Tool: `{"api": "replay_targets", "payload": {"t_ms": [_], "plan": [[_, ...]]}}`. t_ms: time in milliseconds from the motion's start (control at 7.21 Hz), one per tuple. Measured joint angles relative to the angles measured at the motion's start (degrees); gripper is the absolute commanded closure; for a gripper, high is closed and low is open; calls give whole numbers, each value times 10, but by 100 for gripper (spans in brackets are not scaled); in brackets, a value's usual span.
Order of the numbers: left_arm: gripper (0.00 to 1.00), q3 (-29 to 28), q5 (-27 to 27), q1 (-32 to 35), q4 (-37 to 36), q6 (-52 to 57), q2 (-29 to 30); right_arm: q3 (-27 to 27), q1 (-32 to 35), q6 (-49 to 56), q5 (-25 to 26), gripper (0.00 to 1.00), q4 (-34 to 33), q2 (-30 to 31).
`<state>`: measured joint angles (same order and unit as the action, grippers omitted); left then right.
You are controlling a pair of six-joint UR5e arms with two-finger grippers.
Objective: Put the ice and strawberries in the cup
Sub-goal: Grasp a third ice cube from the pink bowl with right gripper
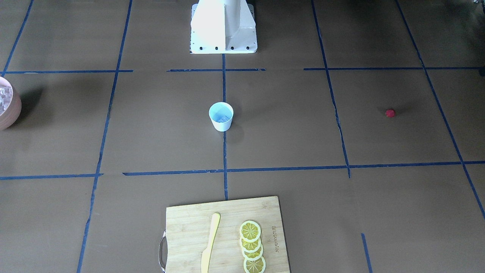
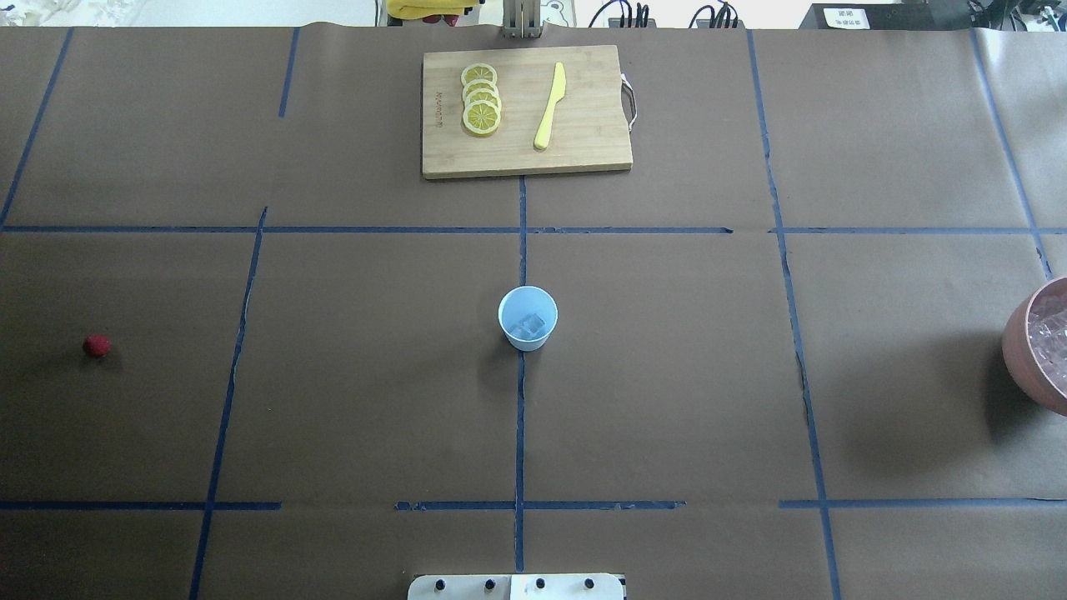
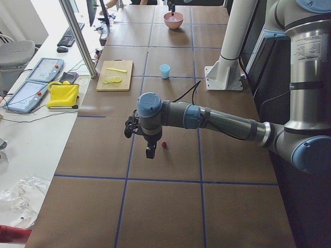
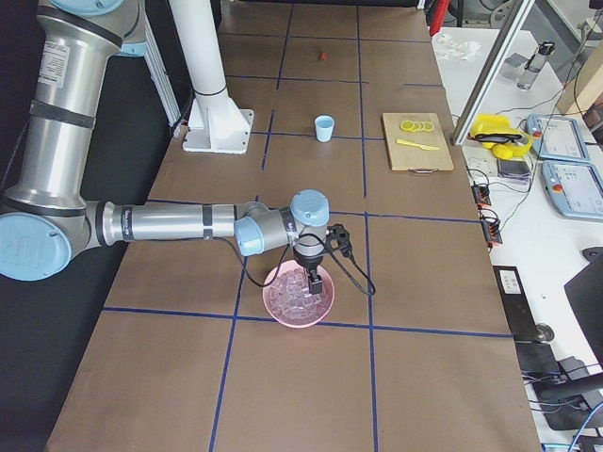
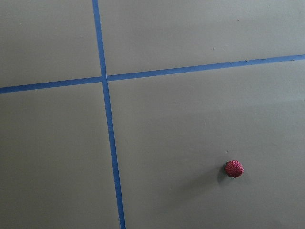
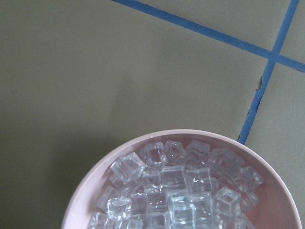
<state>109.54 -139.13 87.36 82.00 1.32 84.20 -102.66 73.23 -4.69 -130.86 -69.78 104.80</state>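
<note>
The white cup point(image 2: 528, 317) with its pale blue inside stands upright at the table's middle and holds a clear ice cube point(image 2: 528, 326); it also shows in the front view point(image 1: 221, 116). The red strawberry point(image 2: 97, 345) lies alone on the table and shows in the left wrist view point(image 5: 234, 168). My left gripper point(image 3: 150, 152) hangs high above the table near the strawberry point(image 3: 164, 144); I cannot tell if it is open or shut. My right gripper point(image 4: 316, 282) is high above the ice point(image 6: 181, 191) in the pink bowl point(image 4: 283, 311); I cannot tell its state.
The pink bowl point(image 2: 1021, 350) sits at the table's right edge. A wooden cutting board point(image 2: 583, 142) at the far middle carries lemon slices point(image 2: 481, 100) and a yellow knife point(image 2: 550, 104). The robot's white base point(image 1: 223, 30) stands in front of the cup.
</note>
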Motion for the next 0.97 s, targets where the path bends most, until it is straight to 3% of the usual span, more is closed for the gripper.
{"api": "replay_targets", "payload": {"t_ms": [278,971], "plan": [[0,1,0,0,0,0,0,24,0,-22,0,7,44,2],[0,1,0,0,0,0,0,46,-17,-33,-2,15,51,-1]]}}
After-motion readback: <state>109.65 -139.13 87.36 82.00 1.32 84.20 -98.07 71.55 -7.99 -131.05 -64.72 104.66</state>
